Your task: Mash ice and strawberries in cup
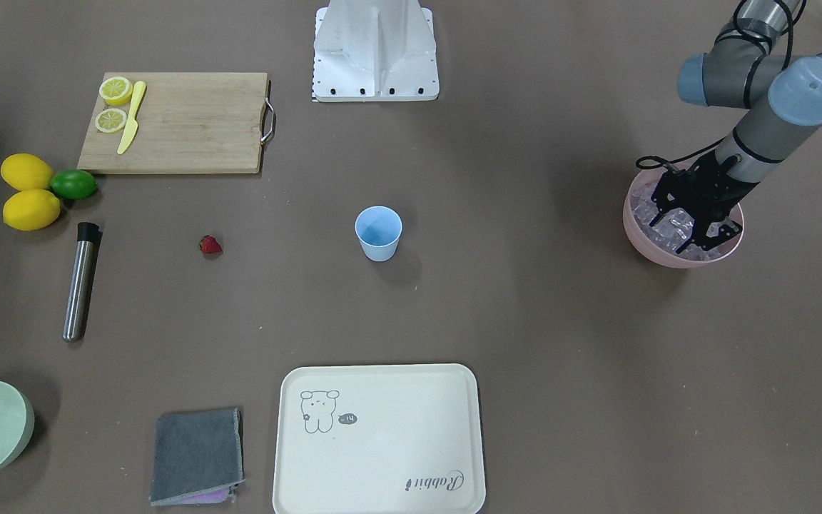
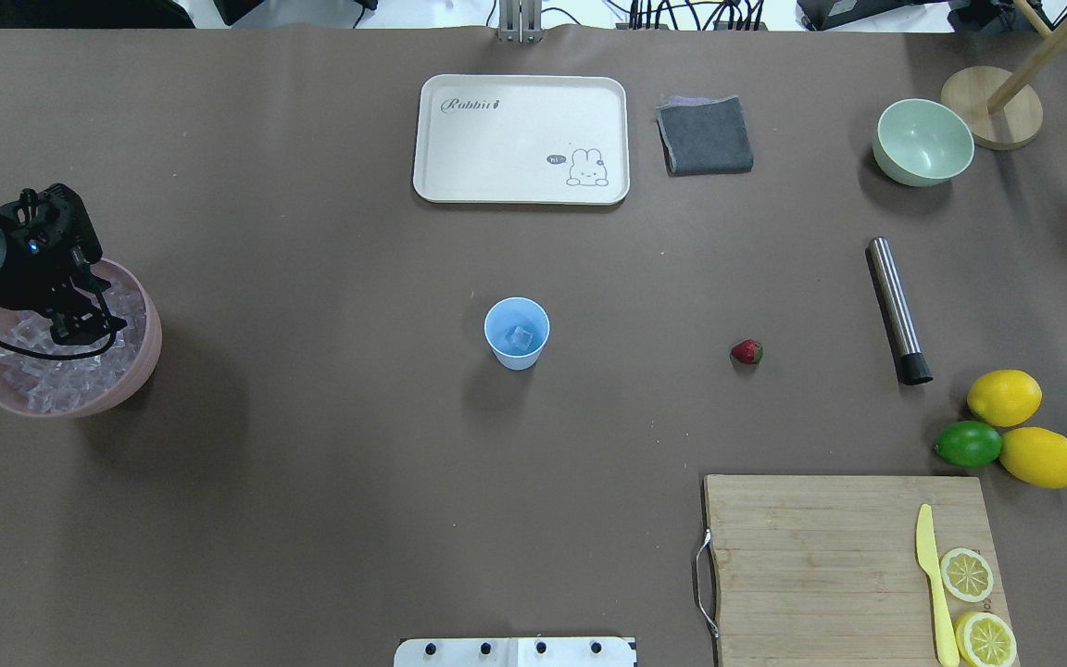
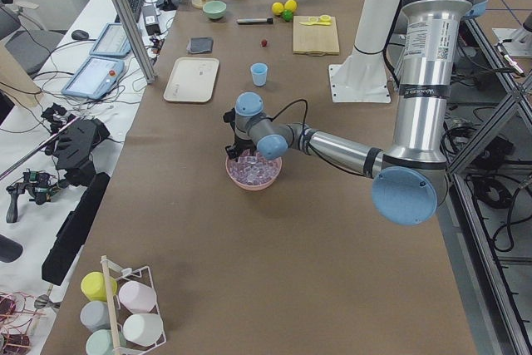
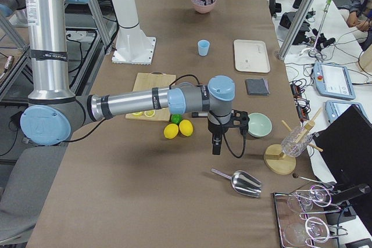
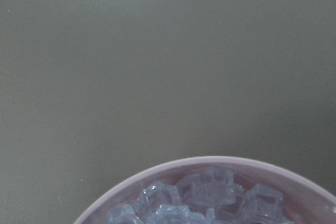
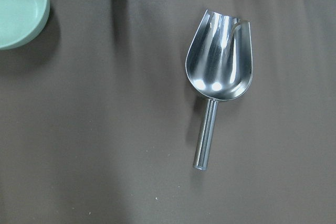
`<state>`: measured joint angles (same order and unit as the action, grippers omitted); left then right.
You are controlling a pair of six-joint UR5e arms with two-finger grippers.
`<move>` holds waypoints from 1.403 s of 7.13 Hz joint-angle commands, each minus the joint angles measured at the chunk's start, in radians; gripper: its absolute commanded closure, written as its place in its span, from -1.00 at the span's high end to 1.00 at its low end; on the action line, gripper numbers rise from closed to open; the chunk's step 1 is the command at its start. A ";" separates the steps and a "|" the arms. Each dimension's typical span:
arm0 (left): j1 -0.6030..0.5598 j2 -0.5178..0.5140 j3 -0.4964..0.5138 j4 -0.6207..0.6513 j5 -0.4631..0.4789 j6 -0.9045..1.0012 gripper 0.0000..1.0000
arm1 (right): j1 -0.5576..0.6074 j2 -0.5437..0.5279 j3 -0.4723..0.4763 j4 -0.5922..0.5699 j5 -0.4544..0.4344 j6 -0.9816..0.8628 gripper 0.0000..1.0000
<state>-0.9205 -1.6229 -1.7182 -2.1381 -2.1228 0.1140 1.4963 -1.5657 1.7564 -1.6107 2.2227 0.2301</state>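
1. Left tool (image 1: 683,235): hanging over the pink bowl (image 1: 668,258) at the table's (image 2: 311,463) left end. Its jaws are standing apart and dipping among the ice (image 5: 210,192), gripping nothing that shows. It is probably lining up on a cube to carry across.
2. Cup (image 2: 496,350): standing upright at mid-table, well apart from the bowl, likely so either arm can reach it. The overhead view is showing one cube (image 2: 521,338) inside; the front-facing view is showing only blue interior.
3. Strawberry (image 2: 746,352): lying on the bare table right of the cup, not yet in it.
4. Steel rod (image 2: 898,310): lying flat further right, seemingly serving as the masher.
5. Right tool (image 4: 216,143): appearing in the right-side view, its jaws wide open. It is hovering beyond the lemons (image 2: 1004,396), and its wrist view is looking down on a metal scoop (image 6: 218,72).
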 commanded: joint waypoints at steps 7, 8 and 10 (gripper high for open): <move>-0.040 0.052 -0.064 0.006 -0.066 0.003 -1.00 | 0.001 0.003 0.002 0.000 0.000 0.000 0.99; -0.040 0.052 -0.064 0.004 -0.066 0.003 -1.00 | 0.001 0.001 0.003 0.000 0.000 0.000 0.99; -0.040 0.055 -0.066 -0.002 -0.069 0.003 0.94 | 0.001 0.004 0.015 0.002 -0.002 -0.001 0.99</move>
<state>-0.9599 -1.5697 -1.7822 -2.1349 -2.1908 0.1166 1.4971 -1.5644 1.7656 -1.6103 2.2225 0.2298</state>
